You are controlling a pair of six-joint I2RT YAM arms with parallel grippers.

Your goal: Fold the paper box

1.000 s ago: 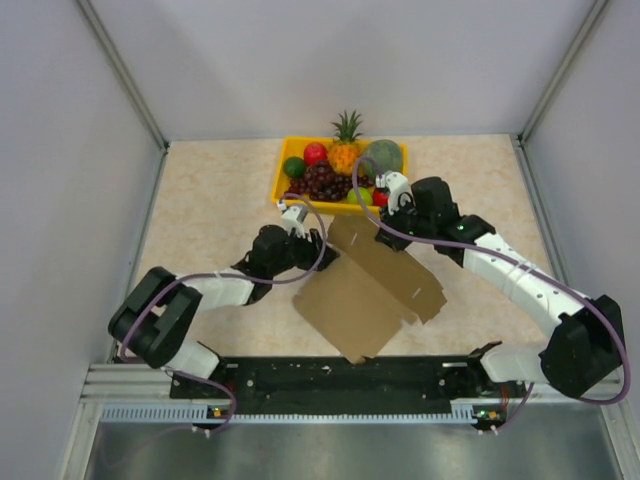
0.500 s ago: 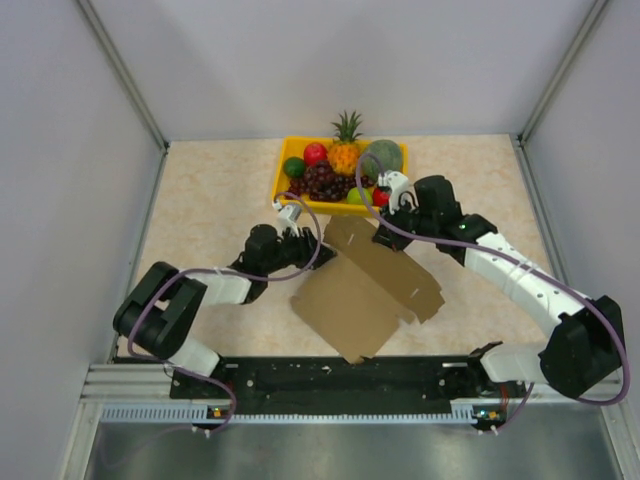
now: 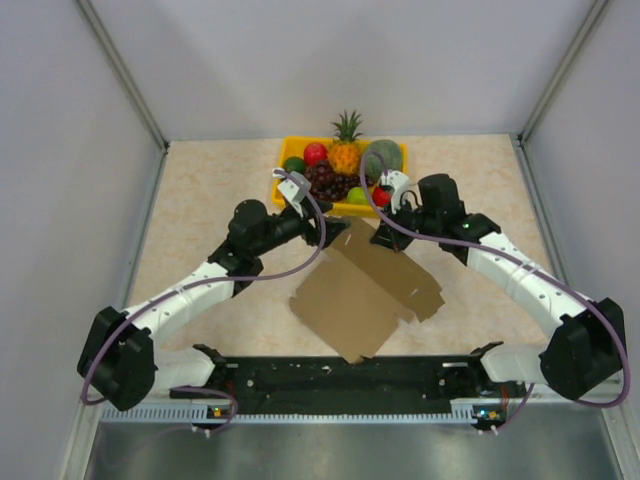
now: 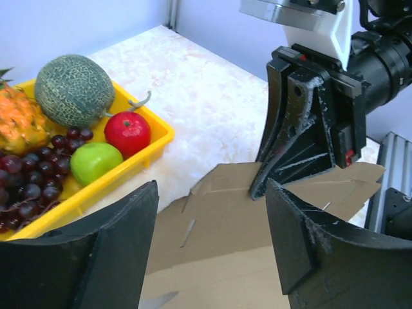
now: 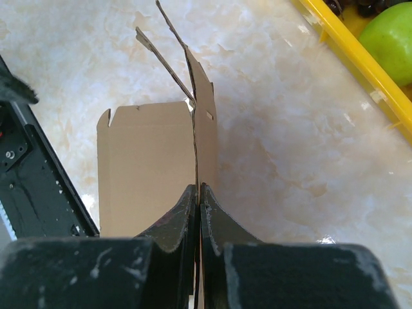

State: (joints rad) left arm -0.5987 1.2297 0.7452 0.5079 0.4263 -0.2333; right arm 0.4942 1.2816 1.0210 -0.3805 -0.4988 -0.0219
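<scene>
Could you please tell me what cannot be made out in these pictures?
- Top view: the box's gripped far edge, hidden under the right end effector.
- Right wrist view: the pinched part of the box, covered by the fingers.
- Left wrist view: the tray's left part, cut off by the frame edge.

Far edge, middle: fruit tray (image 4: 156,137) bars me, its near rim close before both grippers.
Centre: paper box (image 3: 355,300) sprawls here; my right gripper (image 5: 197,196) pinches its raised far flap, right ahead of my wide-spread left gripper (image 4: 207,248).
Left side: bare table (image 3: 195,215), I can pass.
Far right corner: bare too.
</scene>
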